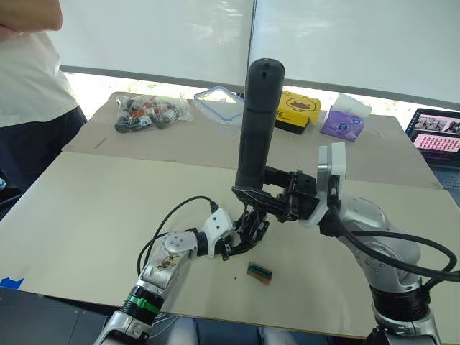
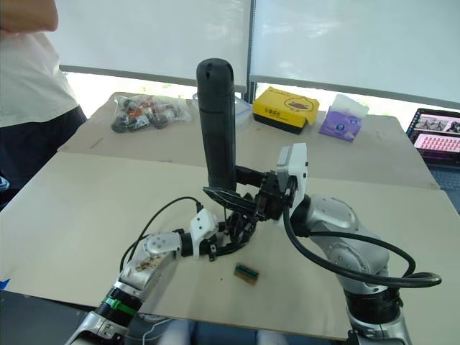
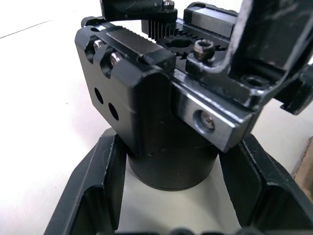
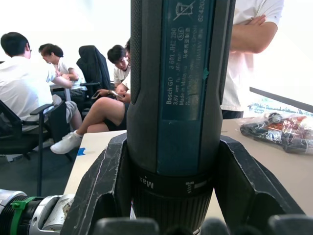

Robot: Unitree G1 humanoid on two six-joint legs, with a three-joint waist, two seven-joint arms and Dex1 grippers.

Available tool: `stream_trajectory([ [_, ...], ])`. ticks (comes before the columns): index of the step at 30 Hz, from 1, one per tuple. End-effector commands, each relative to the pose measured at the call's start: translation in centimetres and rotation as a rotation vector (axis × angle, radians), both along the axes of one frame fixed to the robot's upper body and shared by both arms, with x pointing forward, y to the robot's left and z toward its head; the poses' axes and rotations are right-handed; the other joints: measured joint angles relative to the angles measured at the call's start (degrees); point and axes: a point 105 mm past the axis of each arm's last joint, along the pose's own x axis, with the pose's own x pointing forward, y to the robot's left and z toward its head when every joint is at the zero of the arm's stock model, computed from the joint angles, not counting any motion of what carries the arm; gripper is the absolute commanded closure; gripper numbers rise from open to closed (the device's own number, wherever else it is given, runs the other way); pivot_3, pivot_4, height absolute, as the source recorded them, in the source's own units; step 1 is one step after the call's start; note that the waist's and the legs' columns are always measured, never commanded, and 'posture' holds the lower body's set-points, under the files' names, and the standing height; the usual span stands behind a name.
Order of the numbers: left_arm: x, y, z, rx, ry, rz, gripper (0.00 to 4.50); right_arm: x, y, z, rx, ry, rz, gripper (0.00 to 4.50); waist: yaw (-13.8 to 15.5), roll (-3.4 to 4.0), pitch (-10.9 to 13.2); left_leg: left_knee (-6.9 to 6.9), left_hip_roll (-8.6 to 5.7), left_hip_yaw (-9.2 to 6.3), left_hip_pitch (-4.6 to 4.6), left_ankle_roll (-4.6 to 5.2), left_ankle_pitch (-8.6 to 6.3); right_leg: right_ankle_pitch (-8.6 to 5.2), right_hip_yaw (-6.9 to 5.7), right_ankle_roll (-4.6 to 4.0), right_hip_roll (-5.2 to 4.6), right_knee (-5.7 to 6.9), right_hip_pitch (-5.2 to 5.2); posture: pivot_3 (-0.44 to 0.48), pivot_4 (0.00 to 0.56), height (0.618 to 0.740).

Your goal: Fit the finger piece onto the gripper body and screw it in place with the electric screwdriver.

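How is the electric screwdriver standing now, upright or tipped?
Upright: the electric screwdriver rises vertically from the right gripper, over the gripper body.

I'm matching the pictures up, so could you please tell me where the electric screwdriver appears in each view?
Left eye: electric screwdriver upright, centre, held by the right tool.
Right eye: upright, left of centre.
Left wrist: cannot tell.
Right wrist: its barrel rises between the fingers.
Shared landmark: gripper body below it.
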Motion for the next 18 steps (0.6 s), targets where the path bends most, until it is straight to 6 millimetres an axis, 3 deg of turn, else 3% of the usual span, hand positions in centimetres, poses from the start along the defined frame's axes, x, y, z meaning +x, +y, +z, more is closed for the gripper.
stream_trajectory([
  [1, -1.2, -0.39, -2.0, 0.049, 0.084, -0.049, 2.21, -0.43, -0.21, 1.28, 0.034, -0.081, -0.002, 2.58, 0.0, 0.0, 0.0, 0.0, 0.0, 0.0, 0.0, 0.0, 0.0, 0.0, 0.0, 0.0, 0.0, 0.0, 0.0, 0.0, 0.15, 0.74],
  [18, -1.42, -0.53, -2.13, 0.051, 0.094, -0.056, 2.21, 0.17, -0.26, 0.87, 0.025, -0.075, -0.031, 2.58, 0.0, 0.0, 0.0, -0.02, 0.0, 0.0, 0.0, 0.0, 0.0, -0.01, 0.0, -0.01, 0.0, -0.01, -0.01, 0.0, 0.15, 0.74],
])
